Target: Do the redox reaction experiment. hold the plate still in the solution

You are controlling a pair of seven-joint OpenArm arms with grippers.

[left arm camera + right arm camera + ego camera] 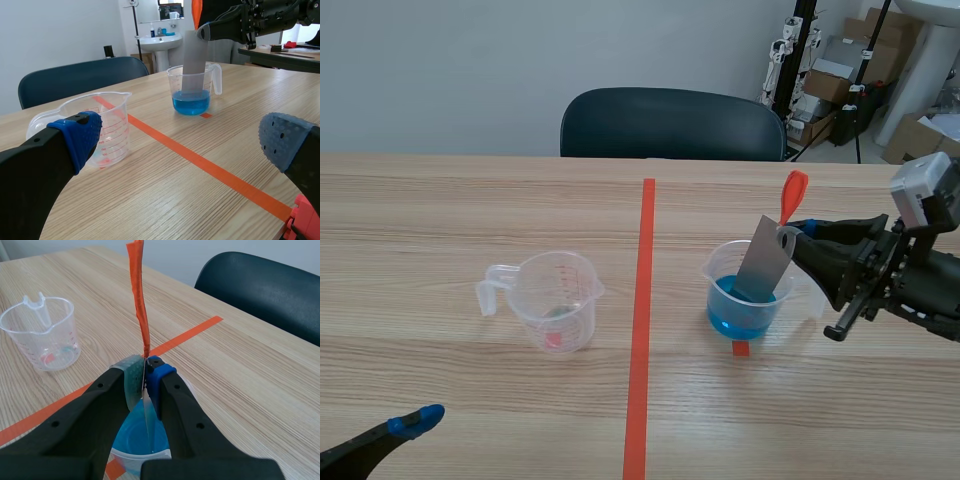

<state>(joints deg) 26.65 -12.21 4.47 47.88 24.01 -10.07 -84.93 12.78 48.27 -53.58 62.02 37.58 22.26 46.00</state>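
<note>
A grey metal plate (763,264) with an orange-red tape tab (792,194) at its top stands tilted in a clear beaker (750,290) of blue solution (740,308), right of the tape line. My right gripper (794,232) is shut on the plate's upper end. From the right wrist, the plate (147,416) runs edge-on between the fingers (131,376) down into the blue solution (137,437). My left gripper (180,145) is open, low at the near left, with only its blue tip (417,420) in the scene view. The left wrist view has the plate (194,62) dipping into the beaker (192,90).
An empty clear measuring cup (552,300) with red markings stands left of the orange tape line (641,320). A dark chair (672,124) is at the table's far edge. Boxes and stands fill the back right corner.
</note>
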